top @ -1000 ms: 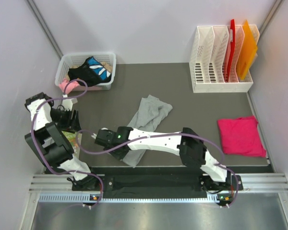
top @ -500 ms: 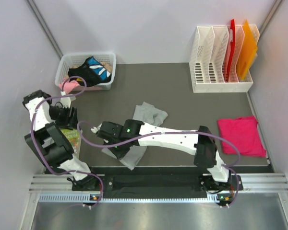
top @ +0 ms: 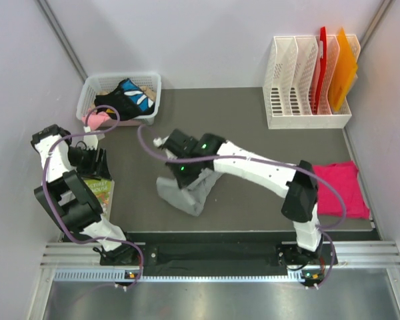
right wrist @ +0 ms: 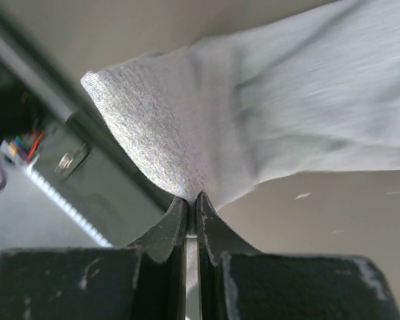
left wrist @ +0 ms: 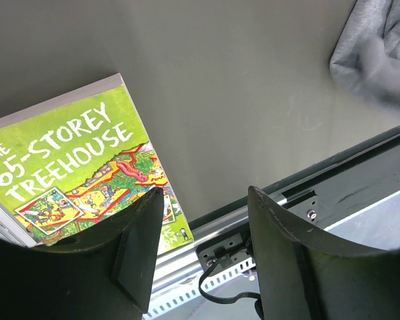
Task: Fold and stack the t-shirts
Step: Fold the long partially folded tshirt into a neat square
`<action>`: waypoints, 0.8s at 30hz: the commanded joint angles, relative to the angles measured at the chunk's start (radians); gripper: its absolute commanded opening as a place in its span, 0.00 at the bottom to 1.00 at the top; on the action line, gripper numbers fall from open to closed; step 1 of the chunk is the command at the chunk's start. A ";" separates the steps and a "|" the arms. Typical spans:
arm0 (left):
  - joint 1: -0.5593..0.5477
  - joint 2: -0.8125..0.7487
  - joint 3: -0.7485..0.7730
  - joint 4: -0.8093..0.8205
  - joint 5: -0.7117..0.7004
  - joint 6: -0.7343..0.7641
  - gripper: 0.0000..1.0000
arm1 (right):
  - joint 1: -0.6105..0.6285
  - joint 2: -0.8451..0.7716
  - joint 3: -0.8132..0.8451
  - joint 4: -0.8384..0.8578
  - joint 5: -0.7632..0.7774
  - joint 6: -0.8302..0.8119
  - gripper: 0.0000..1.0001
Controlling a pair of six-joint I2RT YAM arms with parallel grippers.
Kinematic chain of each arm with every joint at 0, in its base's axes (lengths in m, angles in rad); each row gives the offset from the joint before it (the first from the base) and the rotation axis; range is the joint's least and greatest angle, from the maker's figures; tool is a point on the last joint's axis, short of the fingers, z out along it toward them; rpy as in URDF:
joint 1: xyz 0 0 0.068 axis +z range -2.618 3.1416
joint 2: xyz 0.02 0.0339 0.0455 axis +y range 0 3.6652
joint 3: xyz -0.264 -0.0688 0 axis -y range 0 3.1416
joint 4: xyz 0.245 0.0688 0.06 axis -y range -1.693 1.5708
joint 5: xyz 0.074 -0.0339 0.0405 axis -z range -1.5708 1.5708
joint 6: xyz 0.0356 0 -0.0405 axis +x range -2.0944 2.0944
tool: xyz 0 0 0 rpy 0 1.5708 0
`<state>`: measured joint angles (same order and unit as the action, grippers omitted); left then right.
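Note:
The grey t-shirt (top: 189, 194) is bunched near the table's middle front, part of it lifted off the surface. My right gripper (top: 179, 175) is above it, shut on a pinch of its edge. In the right wrist view the jaws (right wrist: 192, 198) stand pressed together on the grey t-shirt (right wrist: 253, 113), which drapes away from them. The pink t-shirt (top: 339, 190) lies folded at the right edge, partly under the right arm's elbow. My left gripper (top: 95, 163) hovers at the far left, open and empty (left wrist: 203, 190); a corner of the grey t-shirt (left wrist: 380, 47) shows far off.
A green picture book (left wrist: 73, 167) lies under the left gripper, at the table's front left (top: 100, 191). A white basket (top: 157, 87) of clothes stands back left. A white file rack (top: 307, 115) with orange and red folders (top: 343, 63) stands back right.
The right arm swung back and to the right, shut on the grey shirt, pulling the spread cloth up into a bunch. The left arm has barely moved.

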<state>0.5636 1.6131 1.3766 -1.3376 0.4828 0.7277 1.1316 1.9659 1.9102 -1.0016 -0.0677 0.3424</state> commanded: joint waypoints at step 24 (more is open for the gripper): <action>-0.001 -0.009 0.001 -0.120 0.010 -0.004 0.58 | -0.392 0.083 0.016 0.127 -0.024 -0.214 0.00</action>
<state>0.5636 1.6131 1.3819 -1.3376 0.4816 0.7063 0.7815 2.0289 1.9091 -0.9436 -0.0780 0.1558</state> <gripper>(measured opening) 0.583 0.024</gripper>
